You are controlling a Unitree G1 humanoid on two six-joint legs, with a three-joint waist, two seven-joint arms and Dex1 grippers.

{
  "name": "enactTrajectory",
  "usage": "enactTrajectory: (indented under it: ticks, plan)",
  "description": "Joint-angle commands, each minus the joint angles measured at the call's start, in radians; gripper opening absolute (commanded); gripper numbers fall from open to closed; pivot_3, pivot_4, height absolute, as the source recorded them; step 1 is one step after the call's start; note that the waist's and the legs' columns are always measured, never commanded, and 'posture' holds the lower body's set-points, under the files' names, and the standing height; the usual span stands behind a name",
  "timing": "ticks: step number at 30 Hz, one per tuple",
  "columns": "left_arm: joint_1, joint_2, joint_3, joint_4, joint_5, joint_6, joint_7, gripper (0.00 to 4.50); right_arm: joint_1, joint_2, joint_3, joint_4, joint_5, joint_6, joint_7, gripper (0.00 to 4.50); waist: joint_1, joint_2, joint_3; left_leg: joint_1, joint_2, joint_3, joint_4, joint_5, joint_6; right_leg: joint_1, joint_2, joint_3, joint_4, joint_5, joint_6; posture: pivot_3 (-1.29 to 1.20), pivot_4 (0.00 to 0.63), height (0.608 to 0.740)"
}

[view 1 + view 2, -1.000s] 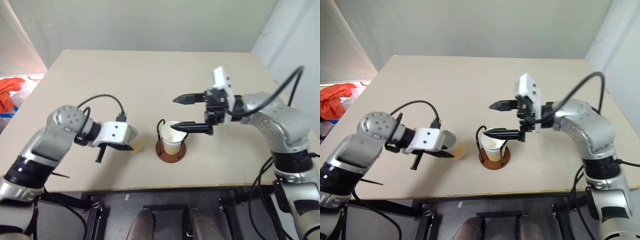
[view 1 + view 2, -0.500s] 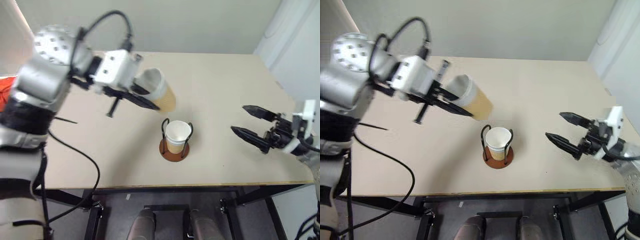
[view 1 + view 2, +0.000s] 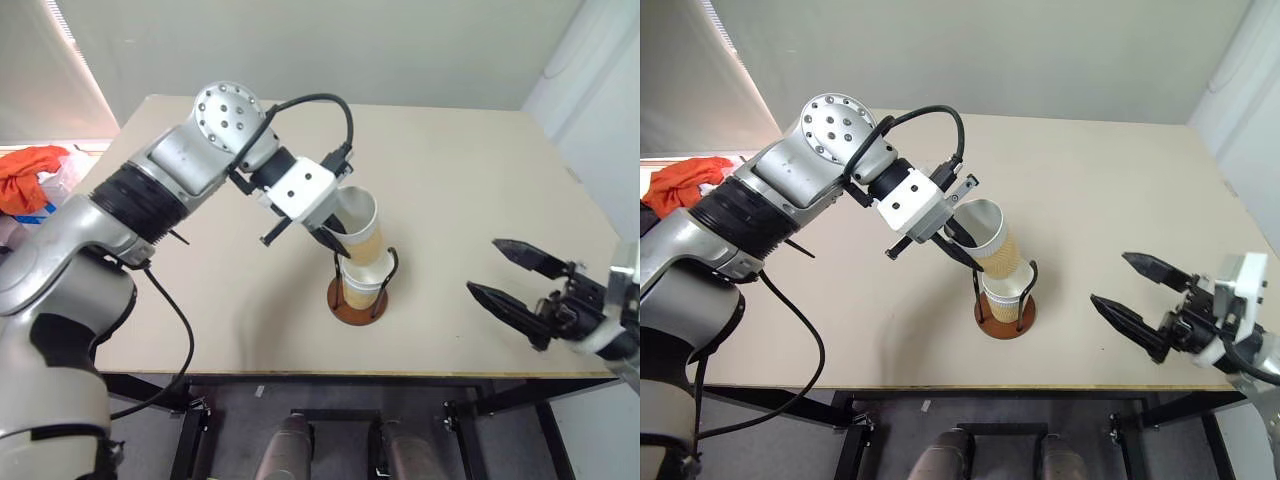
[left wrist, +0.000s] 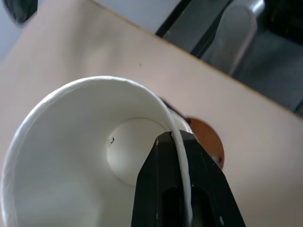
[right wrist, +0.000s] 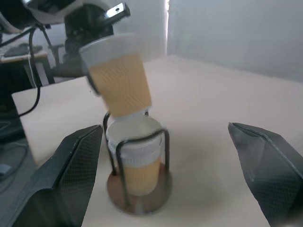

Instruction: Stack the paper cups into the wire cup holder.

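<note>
The left tool [image 3: 958, 238] pinches a tilted paper cup [image 3: 992, 240] just above the cup nested [image 3: 1005, 296] in the wire cup holder [image 3: 1005, 318] on the table [image 3: 1110, 190], while the right tool [image 3: 1133, 297] gapes empty well right of the holder, an orange cloth [image 3: 685, 180] far left.

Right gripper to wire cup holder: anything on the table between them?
No. Bare tabletop between right gripper and wire cup holder, seen in both eye views.

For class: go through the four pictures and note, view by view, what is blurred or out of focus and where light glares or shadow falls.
Right wrist view: the tilted tan paper cup is smeared, the open right gripper looms soft and dark.
Left wrist view: the white cup interior is bright and the black finger close and soft.
Eye views: even lighting, with a faint shadow beside the reddish-brown disc of the wire cup holder and bright daylight at the window blind.
</note>
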Motion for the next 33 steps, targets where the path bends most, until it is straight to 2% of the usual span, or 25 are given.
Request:
enactTrajectory:
  ticks: [1, 8, 20, 23, 29, 33]
  plan:
    - [-0.043, -0.026, -0.018, 0.042, -0.007, -0.061, -0.041, 0.02, 0.151, -0.018, -0.129, -0.099, 0.094, 0.009, 0.043, 4.50, 0.004, 0.000, 0.000, -0.001, 0.000, 0.000, 0.003, -0.003, 0.000, 0.000, 0.000, 0.000, 0.000, -0.001, 0.001, 0.00, 0.150, 0.740]
    - [-0.062, -0.053, -0.056, 0.068, -0.035, -0.106, -0.041, 0.02, 0.300, 0.005, -0.256, -0.120, 0.252, -0.012, 0.004, 4.50, 0.004, 0.000, 0.000, -0.005, -0.001, 0.005, 0.010, -0.013, 0.005, 0.000, -0.001, 0.001, -0.002, -0.001, 0.012, 0.00, 0.150, 0.740]
    - [-0.065, -0.067, -0.096, 0.050, -0.044, -0.140, -0.041, 0.02, 0.309, -0.029, -0.217, -0.102, 0.216, -0.044, -0.011, 4.50, 0.004, 0.000, 0.000, -0.005, -0.002, 0.005, 0.016, -0.013, 0.007, 0.003, -0.001, 0.001, -0.001, -0.005, 0.008, 0.00, 0.150, 0.740]
    - [-0.060, -0.081, -0.090, 0.060, -0.030, -0.138, -0.041, 0.61, 0.295, -0.037, -0.201, -0.089, 0.200, -0.047, -0.010, 4.50, 0.004, 0.000, 0.000, -0.005, -0.003, 0.005, 0.017, -0.013, 0.007, 0.004, -0.001, 0.001, -0.001, -0.005, 0.008, 0.00, 0.150, 0.740]
    - [-0.040, -0.110, -0.055, 0.101, 0.049, -0.184, -0.041, 2.63, 0.281, -0.050, -0.182, -0.074, 0.172, -0.047, 0.011, 4.50, 0.004, 0.000, 0.000, -0.004, -0.003, 0.005, 0.017, -0.013, 0.008, 0.004, -0.001, 0.001, -0.001, -0.005, 0.009, 0.00, 0.150, 0.740]
    - [-0.032, -0.127, 0.000, 0.149, 0.086, -0.166, -0.041, 2.63, 0.231, -0.085, -0.144, -0.052, 0.173, -0.038, 0.024, 4.50, 0.004, 0.000, 0.000, -0.004, -0.003, 0.006, 0.017, -0.013, 0.008, 0.004, -0.001, 0.002, -0.001, -0.005, 0.010, 0.00, 0.150, 0.740]
